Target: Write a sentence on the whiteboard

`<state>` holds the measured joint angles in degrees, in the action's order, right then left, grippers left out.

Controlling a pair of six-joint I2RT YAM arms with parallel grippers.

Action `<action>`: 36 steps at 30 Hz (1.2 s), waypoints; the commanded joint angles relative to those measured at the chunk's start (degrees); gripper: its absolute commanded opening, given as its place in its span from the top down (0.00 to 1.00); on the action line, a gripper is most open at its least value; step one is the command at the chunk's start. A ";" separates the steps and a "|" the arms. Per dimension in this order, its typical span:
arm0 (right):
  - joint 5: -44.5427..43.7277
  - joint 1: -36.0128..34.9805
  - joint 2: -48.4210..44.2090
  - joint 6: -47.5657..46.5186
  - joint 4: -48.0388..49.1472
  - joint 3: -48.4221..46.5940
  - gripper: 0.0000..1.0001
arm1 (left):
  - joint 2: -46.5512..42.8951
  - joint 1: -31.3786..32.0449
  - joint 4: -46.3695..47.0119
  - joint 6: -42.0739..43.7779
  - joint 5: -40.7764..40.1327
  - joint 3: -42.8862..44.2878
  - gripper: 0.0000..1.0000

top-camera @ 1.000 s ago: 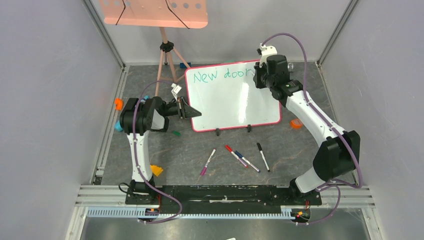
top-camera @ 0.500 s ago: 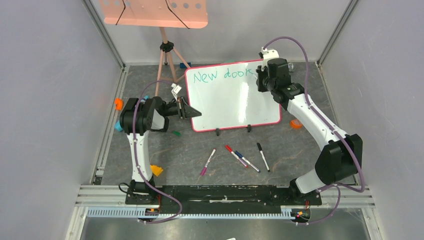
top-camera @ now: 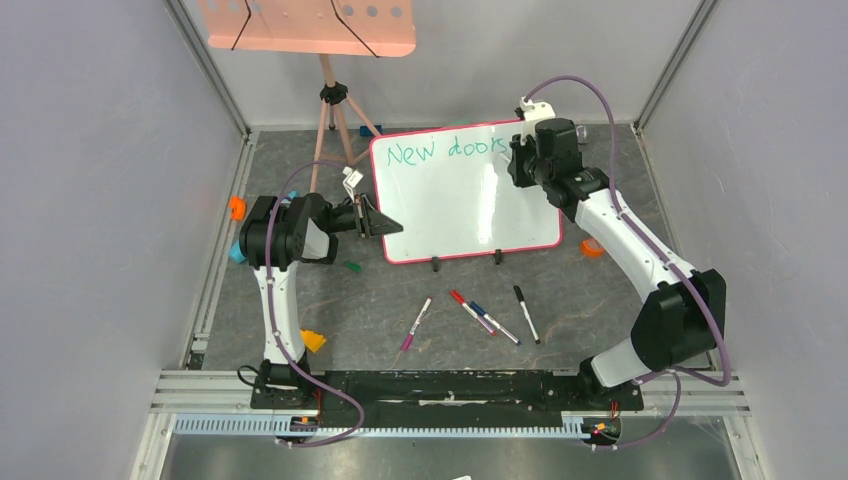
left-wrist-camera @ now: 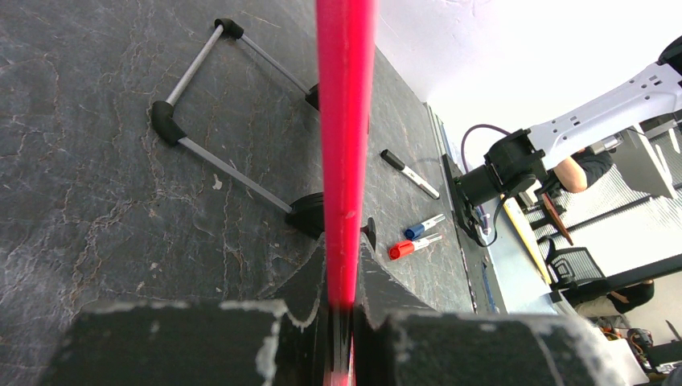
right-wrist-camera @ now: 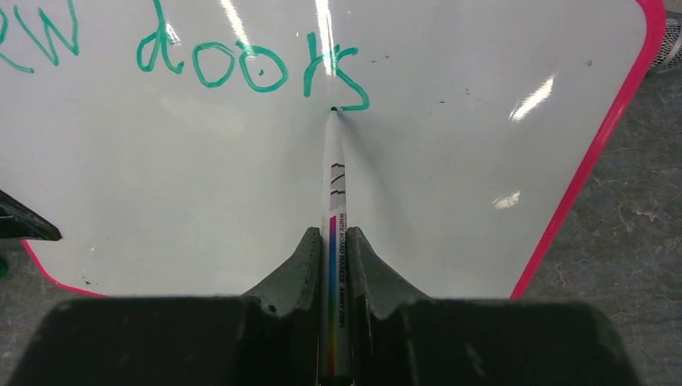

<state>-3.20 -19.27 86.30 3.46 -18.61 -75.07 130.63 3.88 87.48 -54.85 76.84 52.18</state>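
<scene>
The right gripper was clamped on a white marker that ran straight ahead from between its fingers. The marker's tip touched the whiteboard at the foot of the last "s" of the green sentence, which read "New doors". The left gripper was pinched narrow on the whiteboard's pink-red frame, whose edge ran straight out from between its fingers, with a black foot just beyond them on the dark table.
</scene>
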 commanded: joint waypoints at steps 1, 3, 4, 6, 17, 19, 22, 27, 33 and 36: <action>5.26 0.02 -0.06 1.18 0.95 -1.63 1.00 | 2.89 -1.24 1.73 2.72 -5.71 0.35 0.98; 6.88 0.04 -0.73 1.78 1.44 -1.61 1.00 | 3.05 -1.23 1.73 2.65 -5.64 0.38 0.98; 7.73 0.07 -1.25 2.16 1.99 -1.22 1.00 | 3.03 -1.24 1.73 2.64 -5.56 0.46 0.98; 9.04 0.00 -3.14 2.74 3.43 0.56 1.00 | 3.04 -1.18 1.77 2.64 -5.60 0.46 0.98; 7.06 -8.45 -9.54 4.22 8.07 9.34 1.00 | 3.01 -1.06 1.73 3.04 -5.82 0.44 0.98; 4.57 -12.47 -8.94 3.58 7.98 8.95 1.00 | 3.01 -1.06 1.73 3.08 -5.86 0.38 0.98; 1.91 -16.89 -7.60 3.56 7.73 8.12 1.00 | 3.01 -0.96 1.73 3.08 -5.88 0.38 0.98; -11.38 -26.21 -3.02 3.67 5.11 4.77 1.00 | 3.00 -0.95 1.73 3.13 -6.00 0.38 0.98; -15.48 -32.00 5.12 2.35 0.91 -4.50 1.00 | 2.99 -0.98 1.73 3.17 -5.90 0.38 0.98; -16.60 -32.36 8.64 1.70 0.21 -8.26 1.00 | 3.01 -0.93 1.73 3.08 -5.91 0.38 0.98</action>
<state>-14.68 -51.59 92.20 6.55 -17.76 -76.95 130.63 3.88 87.50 -54.85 76.84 52.21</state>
